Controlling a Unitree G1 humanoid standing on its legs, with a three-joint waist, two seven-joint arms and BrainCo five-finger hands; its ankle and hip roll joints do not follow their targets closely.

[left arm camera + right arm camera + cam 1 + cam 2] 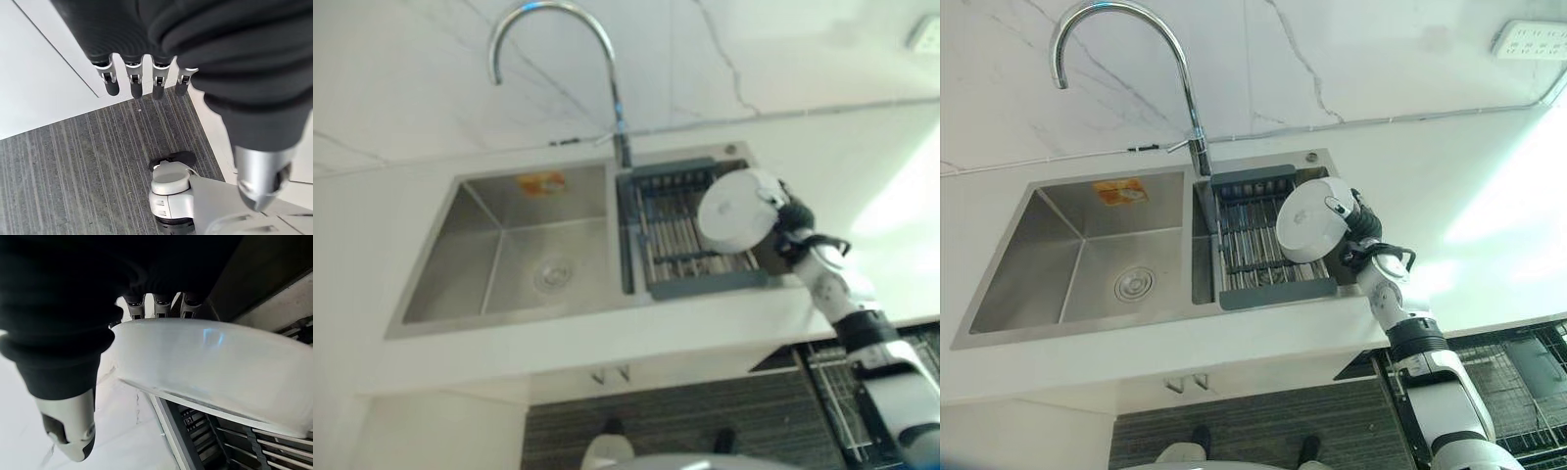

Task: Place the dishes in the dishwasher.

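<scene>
The robot's right hand [1359, 233] was at a white bowl [1313, 219] tipped on edge in the grey drying rack [1253, 240] that sat in the right half of the sink [1077, 259]. In the right wrist view its fingers [155, 305] hooked over the bowl's rim with the thumb on the other side, but the grip was not yet closed on the bowl. I judged this to be the pick-up step: the dish still rested in the rack, not yet lifted. The dishwasher's wire basket [1528, 377] stood open low at the near right, below the bench [1489, 245], so the move after the lift would call for swinging the arm right and down, keeping the bowl's edge clear of the bench front, and lowering it between the basket's wires. The left hand [142, 81] hung idle over the striped floor [73, 171], its fingers straight and holding nothing. As for writing, an orange sticker [1119, 191] clung to the far wall of the left basin, its print too small to read; nothing else legible was to be seen.
</scene>
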